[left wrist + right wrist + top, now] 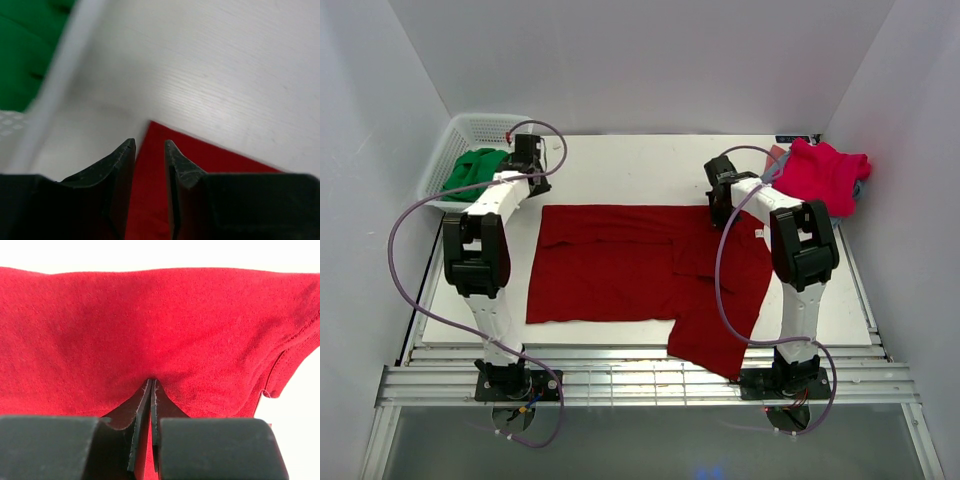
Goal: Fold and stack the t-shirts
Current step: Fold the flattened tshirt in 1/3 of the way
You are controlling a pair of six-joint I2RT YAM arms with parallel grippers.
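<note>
The large dark red t-shirt (620, 265) lies spread on the white table, with one sleeve hanging toward the front edge. My left gripper (532, 180) is over its far left corner. In the left wrist view the gripper (150, 142) is slightly open, with the shirt corner (150, 165) showing between the fingertips. My right gripper (720, 205) is at the shirt's far right edge. In the right wrist view it (151, 381) is shut, pinching the red cloth (160, 325), which bunches up at the tips. The pink-red t-shirt (825, 172) lies crumpled at the far right, on a grey-blue one (861, 190).
A white basket (470, 128) holding a green cloth (475, 168) stands at the far left, close to my left gripper; its rim (60, 85) shows in the left wrist view. White walls close in the table on three sides. A metal rail (640, 385) runs along the front.
</note>
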